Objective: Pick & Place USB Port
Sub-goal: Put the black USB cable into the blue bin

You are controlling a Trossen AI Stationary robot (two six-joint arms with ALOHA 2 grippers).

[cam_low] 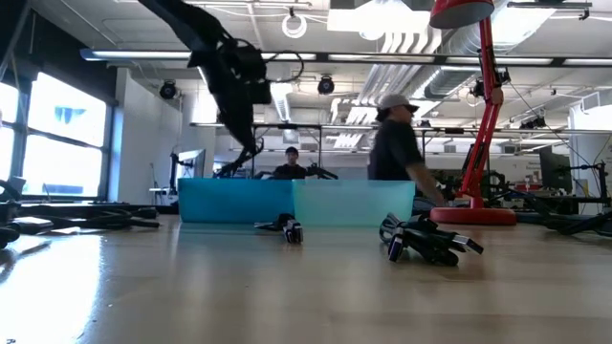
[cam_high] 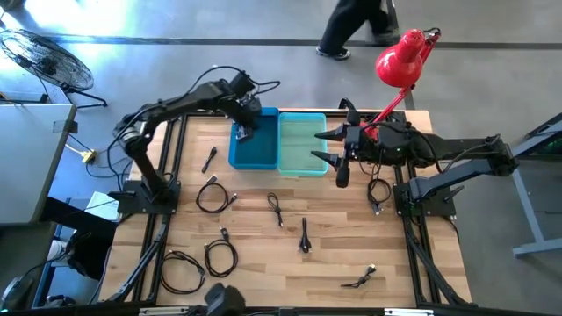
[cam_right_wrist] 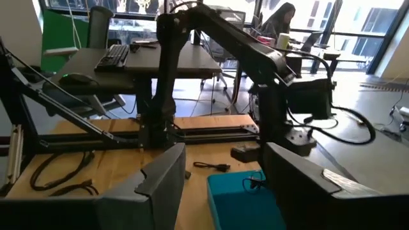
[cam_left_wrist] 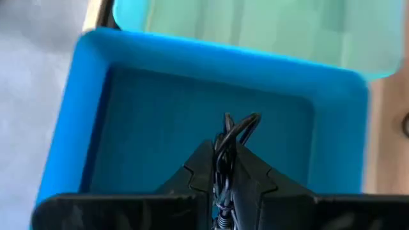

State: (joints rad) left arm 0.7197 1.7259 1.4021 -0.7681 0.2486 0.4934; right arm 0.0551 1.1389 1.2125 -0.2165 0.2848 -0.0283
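Cables lie all over our wooden tabletop (cam_high: 290, 263), and two bins sit side by side at the far edge.

Our left gripper (cam_high: 243, 128) hangs over the blue bin (cam_high: 255, 149). In the left wrist view its fingers (cam_left_wrist: 252, 176) are pinched tight on a thin black USB cable (cam_left_wrist: 233, 131), and a loop of the cable sticks up out of them. The cable is held above the inside of the blue bin, not lying on its floor. From the low view the left arm comes down from above, and the cable dangles behind the blue bin's front wall (cam_low: 234, 203).

Our right gripper (cam_high: 338, 146) waits just past the outer side of the light teal bin (cam_high: 301, 140), which touches the blue bin. Its fingers (cam_right_wrist: 160, 185) are half open with nothing between them.

More black cables rest on the wood. One is coiled near the left arm's base (cam_high: 211, 195). One lies near the middle (cam_high: 276, 209). One is near the front right (cam_high: 360, 279).

A red lamp (cam_high: 400, 58) stands at the far right corner. A person (cam_low: 397, 153) is behind the table in the low view.
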